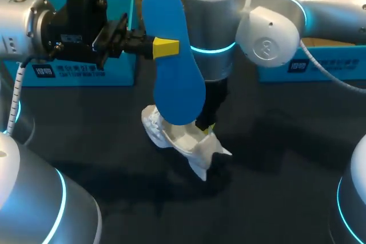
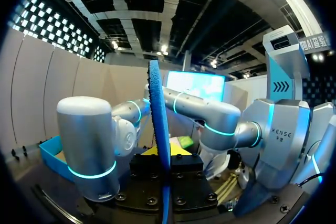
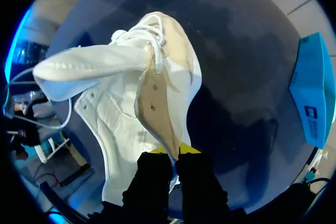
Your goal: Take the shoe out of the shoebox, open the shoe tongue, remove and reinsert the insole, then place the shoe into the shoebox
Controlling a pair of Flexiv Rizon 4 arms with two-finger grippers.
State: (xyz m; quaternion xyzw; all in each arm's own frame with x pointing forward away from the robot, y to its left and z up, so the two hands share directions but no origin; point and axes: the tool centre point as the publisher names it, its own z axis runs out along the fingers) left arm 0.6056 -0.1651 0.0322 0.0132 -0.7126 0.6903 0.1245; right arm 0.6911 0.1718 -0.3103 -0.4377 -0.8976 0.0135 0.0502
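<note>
My left gripper (image 1: pixel 164 48) clamps the blue insole (image 1: pixel 174 78) upright above the dark table (image 1: pixel 274 158), a yellow tip pressed on either face. Seen from the left wrist, the insole stands edge-on between the fingers. Beneath the insole's lower end, my right gripper (image 3: pixel 174 153) pinches the white shoe (image 3: pixel 121 114) at the rim of its opening, with the tongue (image 3: pixel 89 69) splayed outward. I cannot tell whether the shoe rests on the table or hangs just above it. A blue shoebox (image 1: pixel 123 67) sits behind my left arm and a second shoebox (image 1: pixel 337 58) behind my right, both well apart from the shoe.
</note>
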